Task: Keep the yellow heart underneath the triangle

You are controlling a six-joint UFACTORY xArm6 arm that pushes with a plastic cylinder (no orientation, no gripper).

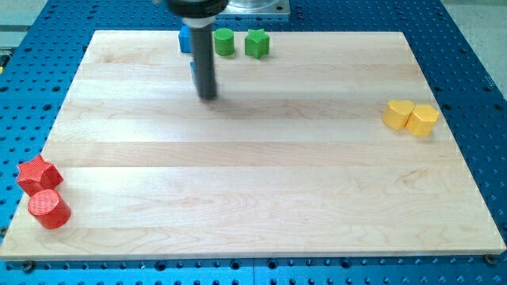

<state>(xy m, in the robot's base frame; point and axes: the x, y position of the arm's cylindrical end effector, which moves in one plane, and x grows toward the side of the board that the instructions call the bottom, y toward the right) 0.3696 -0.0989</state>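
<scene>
The yellow heart (398, 114) lies near the board's right edge, touching a yellow hexagonal block (424, 120) on its right. My tip (208, 96) rests on the board at the upper left, far to the left of the heart. A thin sliver of a blue block (193, 73) shows at the rod's left side, mostly hidden, so I cannot tell its shape. Another blue block (184, 38) sits at the top edge, partly behind the rod. No triangle shows plainly.
A green cylinder (225, 41) and a green star (257, 43) stand at the top edge, right of the rod. A red star (38, 174) and a red cylinder (49, 209) sit at the board's (261, 198) lower left corner.
</scene>
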